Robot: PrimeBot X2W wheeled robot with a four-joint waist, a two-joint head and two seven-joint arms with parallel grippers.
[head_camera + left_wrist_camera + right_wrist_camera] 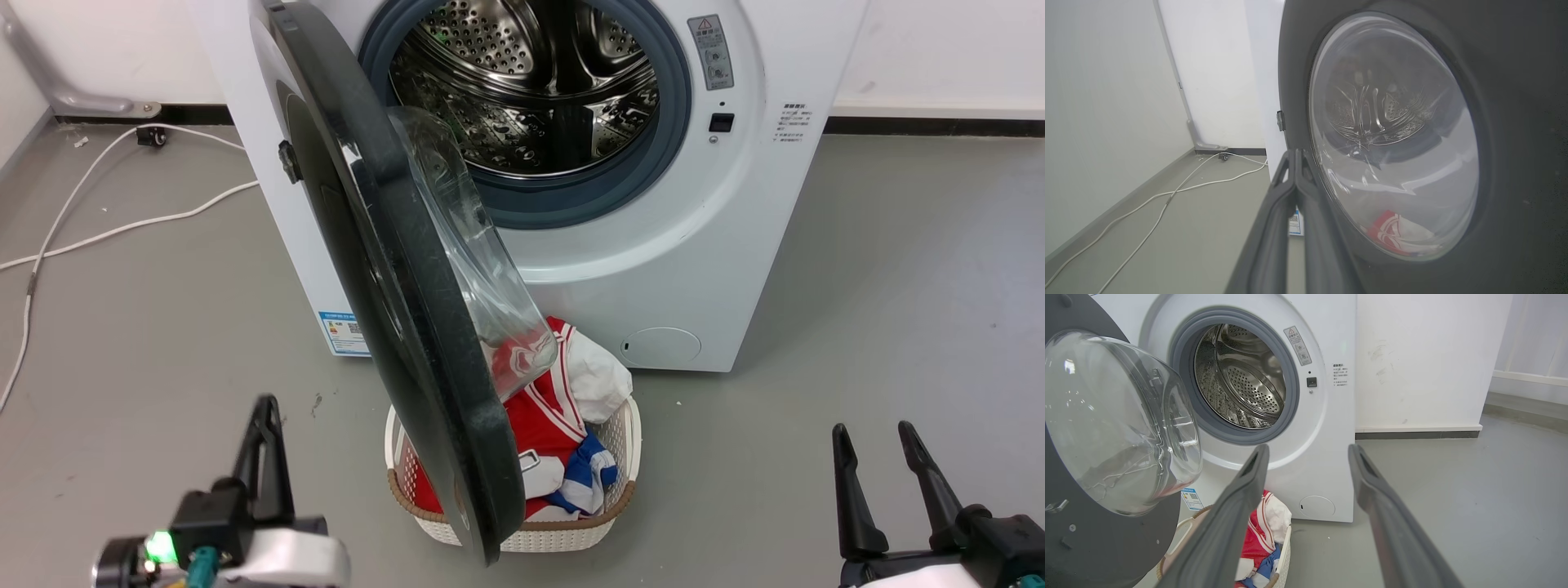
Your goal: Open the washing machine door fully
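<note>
Mid-opening: door (408, 310) half open; our left hand (265, 406) clenched empty outside door, right hand (873, 431) released. We reckon next: swing wider.

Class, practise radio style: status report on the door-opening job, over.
Left tool shut, beside washing machine door's outer face. Right tool open, empty. Door about halfway out. Laundry basket of clothes beneath its lower edge.

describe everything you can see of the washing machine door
The washing machine door is a large round glossy black disc with a clear glass bowl bulging from its inner face. Attached at the left of the white washing machine in the head view, it stands swung out, nearly edge-on to that camera, over a white woven laundry basket. The shut left end effector sits beside its outer face, seemingly apart.
</note>
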